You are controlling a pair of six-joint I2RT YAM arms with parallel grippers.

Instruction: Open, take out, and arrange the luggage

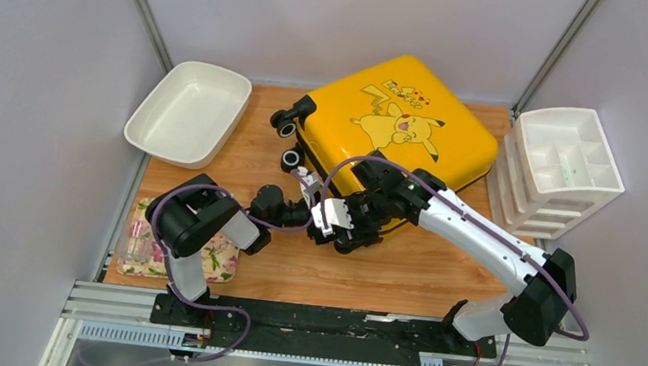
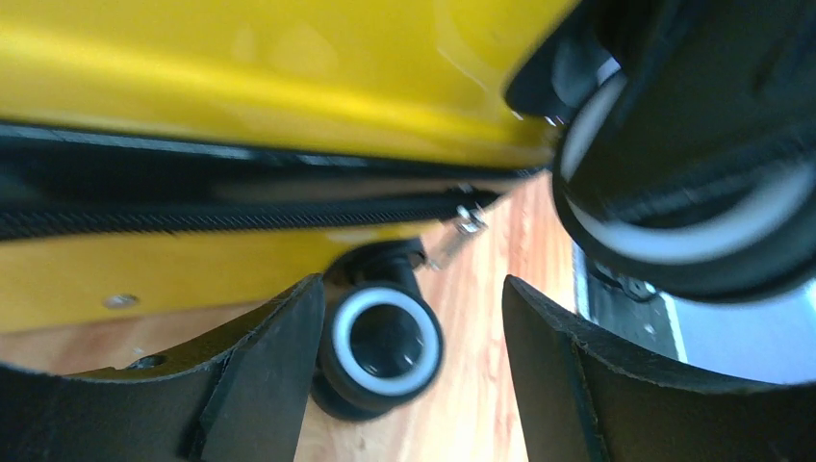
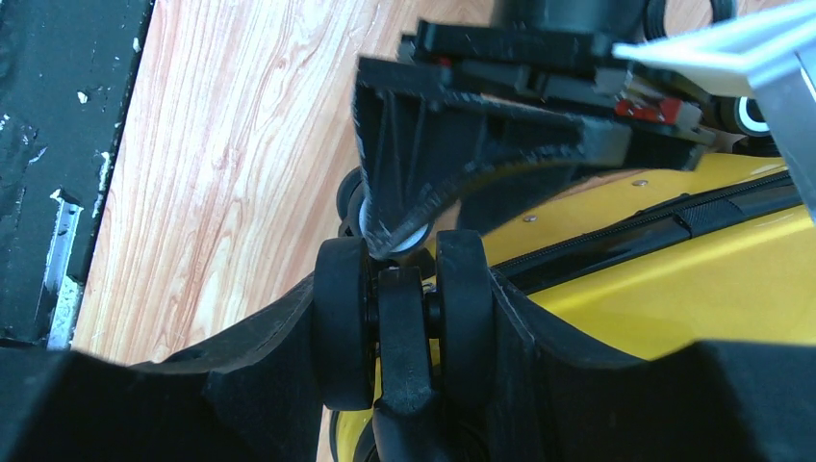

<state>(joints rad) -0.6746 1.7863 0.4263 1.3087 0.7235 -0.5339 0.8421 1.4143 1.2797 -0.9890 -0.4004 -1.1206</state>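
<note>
The yellow Pikachu suitcase (image 1: 396, 123) lies flat and closed at the back middle of the table. My right gripper (image 1: 345, 227) is shut on a black double wheel (image 3: 404, 327) at the case's near left corner. My left gripper (image 1: 308, 185) is open beside it, pointing at the case's left side. In the left wrist view the open gripper (image 2: 411, 289) frames another wheel (image 2: 380, 342) under the shell. The black zipper (image 2: 241, 217) is closed, and its metal pull (image 2: 467, 221) hangs just beyond the fingertips. The left gripper body also shows in the right wrist view (image 3: 500, 106).
A white tub (image 1: 187, 111) sits at the back left. A white drawer organiser (image 1: 561, 168) stands at the right edge. A floral-patterned pouch (image 1: 151, 252) lies under the left arm at the near left. Two more case wheels (image 1: 288, 127) stick out towards the tub.
</note>
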